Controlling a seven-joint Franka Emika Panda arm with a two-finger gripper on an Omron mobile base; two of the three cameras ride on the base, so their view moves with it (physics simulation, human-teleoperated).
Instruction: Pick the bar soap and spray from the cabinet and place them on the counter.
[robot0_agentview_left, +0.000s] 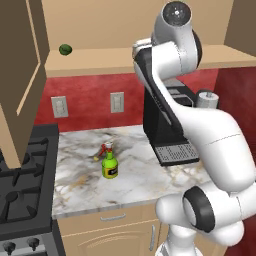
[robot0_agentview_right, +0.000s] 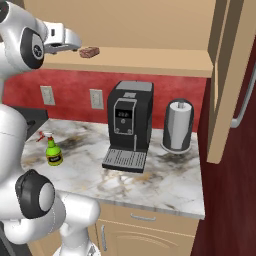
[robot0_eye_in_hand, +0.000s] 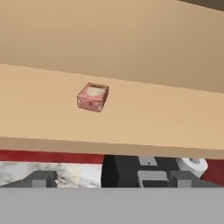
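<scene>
The bar soap (robot0_agentview_right: 89, 51), a small pinkish-tan block with a paler top (robot0_eye_in_hand: 92, 96), lies on the cabinet's wooden shelf (robot0_agentview_right: 150, 60). My gripper (robot0_agentview_right: 75, 43) hovers at shelf height just left of the soap, a short gap away. Its fingertips (robot0_eye_in_hand: 41, 179) stand apart with nothing between them, so it is open. The spray (robot0_agentview_left: 109, 162), a green bottle with a yellow label and red nozzle (robot0_agentview_right: 53, 150), stands upright on the marble counter (robot0_agentview_left: 80, 185) near the stove.
A black coffee machine (robot0_agentview_right: 127, 125) and a grey paper towel holder (robot0_agentview_right: 178, 125) stand at the counter's back. A dark green ball (robot0_agentview_left: 65, 49) rests on the shelf's left end. The black stove (robot0_agentview_left: 22, 190) is at left. Open cabinet doors (robot0_agentview_right: 230, 75) flank the shelf.
</scene>
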